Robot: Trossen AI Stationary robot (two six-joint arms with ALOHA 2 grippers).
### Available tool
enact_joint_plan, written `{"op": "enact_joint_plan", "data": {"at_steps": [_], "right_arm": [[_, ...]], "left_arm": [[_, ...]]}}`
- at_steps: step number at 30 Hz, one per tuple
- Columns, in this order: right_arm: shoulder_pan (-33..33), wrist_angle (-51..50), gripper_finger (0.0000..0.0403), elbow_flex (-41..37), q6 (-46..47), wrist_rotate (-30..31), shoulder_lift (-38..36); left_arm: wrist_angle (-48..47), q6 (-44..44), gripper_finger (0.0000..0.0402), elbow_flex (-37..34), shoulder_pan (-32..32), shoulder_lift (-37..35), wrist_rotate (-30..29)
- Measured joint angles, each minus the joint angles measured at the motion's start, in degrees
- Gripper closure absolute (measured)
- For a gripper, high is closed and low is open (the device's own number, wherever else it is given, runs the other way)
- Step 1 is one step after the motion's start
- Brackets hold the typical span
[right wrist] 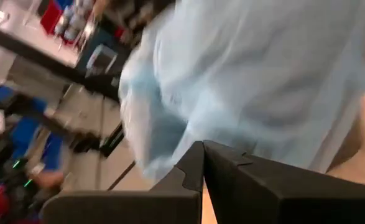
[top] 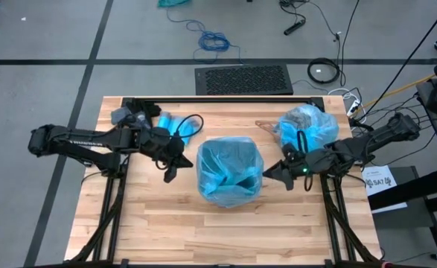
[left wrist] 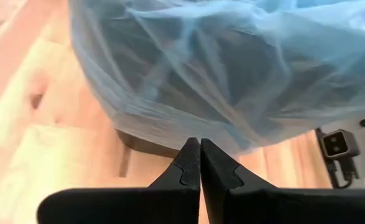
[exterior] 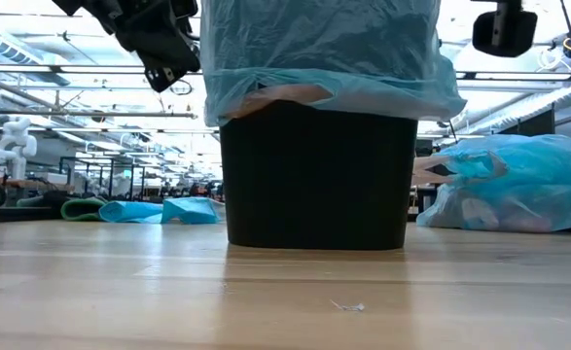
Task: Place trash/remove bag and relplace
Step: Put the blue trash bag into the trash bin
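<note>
A black plastic bin [exterior: 314,175] lined with a thin pale blue plastic bag [top: 229,171] stands in the middle of the light wooden bench [top: 144,223]. The left end effector [top: 169,176] hangs just left of the bin, its fingers pressed together and holding nothing. The right end effector [top: 269,173] sits just right of the bin, fingers likewise closed and empty. A full, knotted pale blue bag of trash [top: 307,126] lies on the far right of the bench. Folded blue bags [exterior: 159,210] lie at the far left.
</note>
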Motion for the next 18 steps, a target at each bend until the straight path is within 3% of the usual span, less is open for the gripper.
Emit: {"op": "enact_joint_plan", "data": {"at_steps": [5,7,12,18], "right_arm": [[-1.18,-0.8,0.0403,0.0,-5.03,12.35,-1.6],[-2.8,-1.4,0.0403,0.0,-5.37,14.49,-1.39],[-7.16,-1.33,0.0403,0.0,-4.17,13.39,1.7],[-11.22,-1.3,0.0403,0.0,-2.9,7.97,8.3]], "left_arm": [[1.49,1.34,0.0399,0.0,2.26,0.0,-0.01],[2.6,1.42,0.0399,-0.02,3.48,0.0,-0.01],[5.31,4.76,0.0399,-0.04,6.42,0.0,1.32],[5.54,6.91,0.0399,-0.05,9.93,2.25,5.69]]}}
